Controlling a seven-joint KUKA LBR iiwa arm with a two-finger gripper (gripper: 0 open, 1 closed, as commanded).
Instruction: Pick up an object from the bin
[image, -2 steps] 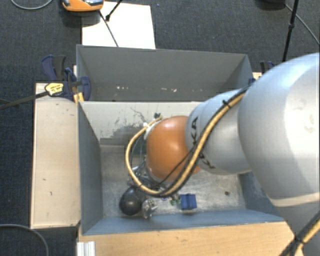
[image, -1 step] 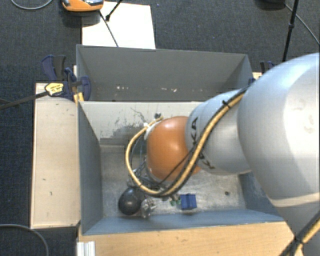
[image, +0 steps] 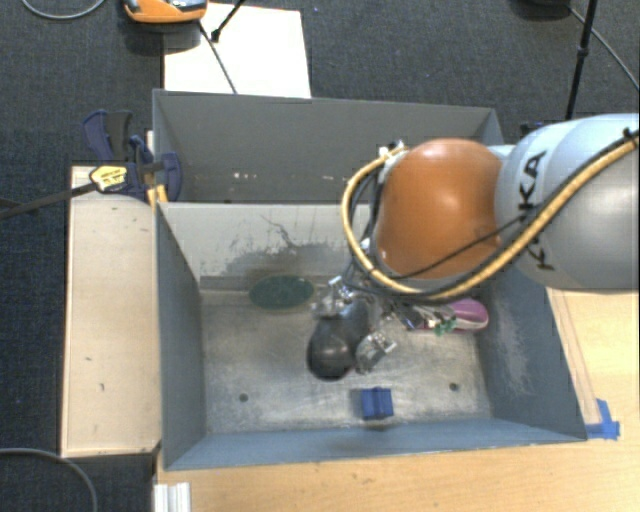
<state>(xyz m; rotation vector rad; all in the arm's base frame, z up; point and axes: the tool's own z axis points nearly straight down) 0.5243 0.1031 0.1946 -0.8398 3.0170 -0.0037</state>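
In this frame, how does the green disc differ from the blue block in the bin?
The green disc is flat and oval; the blue block is boxy and smaller. The green disc lies by the back wall, the blue block near the front wall. Both lie loose on the bin floor.

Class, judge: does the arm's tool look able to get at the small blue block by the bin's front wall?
Probably yes: the blue block lies alone with nothing over it, and the tool hangs nearby, though the front wall stands close.
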